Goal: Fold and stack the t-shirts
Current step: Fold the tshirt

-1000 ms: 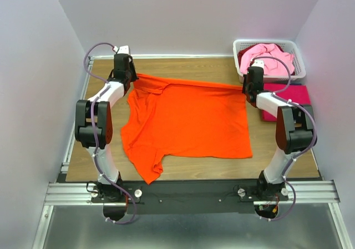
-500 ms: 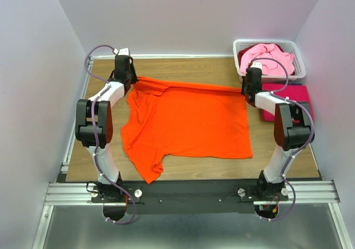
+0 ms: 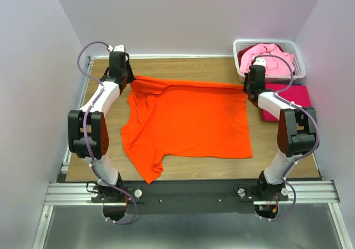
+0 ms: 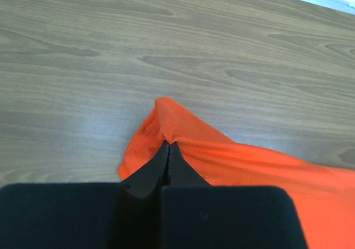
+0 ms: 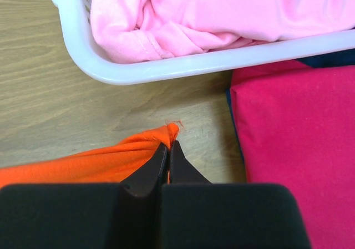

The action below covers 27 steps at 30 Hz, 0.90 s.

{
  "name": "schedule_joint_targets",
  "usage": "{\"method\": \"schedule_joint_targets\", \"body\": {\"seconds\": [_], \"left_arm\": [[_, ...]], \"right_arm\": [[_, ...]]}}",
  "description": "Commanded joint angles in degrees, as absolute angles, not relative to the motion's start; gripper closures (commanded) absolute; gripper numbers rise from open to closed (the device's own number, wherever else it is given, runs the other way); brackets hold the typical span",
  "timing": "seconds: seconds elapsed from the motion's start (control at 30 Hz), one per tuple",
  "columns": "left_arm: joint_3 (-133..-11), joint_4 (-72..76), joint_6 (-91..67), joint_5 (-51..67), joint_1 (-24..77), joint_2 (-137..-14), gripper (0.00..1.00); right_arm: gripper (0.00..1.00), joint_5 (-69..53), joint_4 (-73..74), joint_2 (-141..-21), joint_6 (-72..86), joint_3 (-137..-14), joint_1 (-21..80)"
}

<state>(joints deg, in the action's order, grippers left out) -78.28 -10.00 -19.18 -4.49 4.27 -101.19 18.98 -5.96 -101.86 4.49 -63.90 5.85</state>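
1. The orange t-shirt (image 3: 188, 121) lay spread across the middle of the wooden desk (image 3: 188, 66). One sleeve trailed toward the near edge on the left, and the body was mostly flat.
2. The left end effector (image 4: 168, 145) was clamped on the far left corner of the orange t-shirt. A small peak of cloth was pinched between its black fingers, well above the wood.
3. The right end effector (image 5: 168, 143) was likewise closed on the far right corner of the same shirt. The far hem ran between the two grips as a creased ridge.
4. The magenta-red t-shirt (image 3: 288, 96) lay folded flat at the right side of the desk, just beside the right grip.
5. The white basket (image 5: 166, 66) stood in the far right corner, directly behind the magenta-red t-shirt. It held the crumpled pale pink t-shirt (image 3: 269, 59).
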Motion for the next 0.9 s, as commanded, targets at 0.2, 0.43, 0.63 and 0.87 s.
{"method": "schedule_joint_targets", "body": {"seconds": [0.2, 0.43, 0.63, 0.87], "left_arm": [[-76.82, -18.72, -19.6, -4.93, 4.04, -97.12, 1.0], [-75.5, -20.39, -20.57, -2.2, 4.13, -98.09, 1.0], [-76.46, -24.07, -20.22, -1.32, 4.13, -97.03, 1.0], [-74.36, -26.54, -19.86, -0.7, 4.13, -95.36, 1.0]], "right_arm": [[0.96, 21.27, -1.14, -97.38, 5.8, -61.17, 4.66], [0.96, 19.78, 2.19, -97.38, 8.17, -60.91, 4.66], [0.96, 19.86, 5.62, -96.95, 9.93, -61.87, 4.66], [0.96, 20.65, 7.82, -95.71, 11.07, -61.7, 4.66]]}}
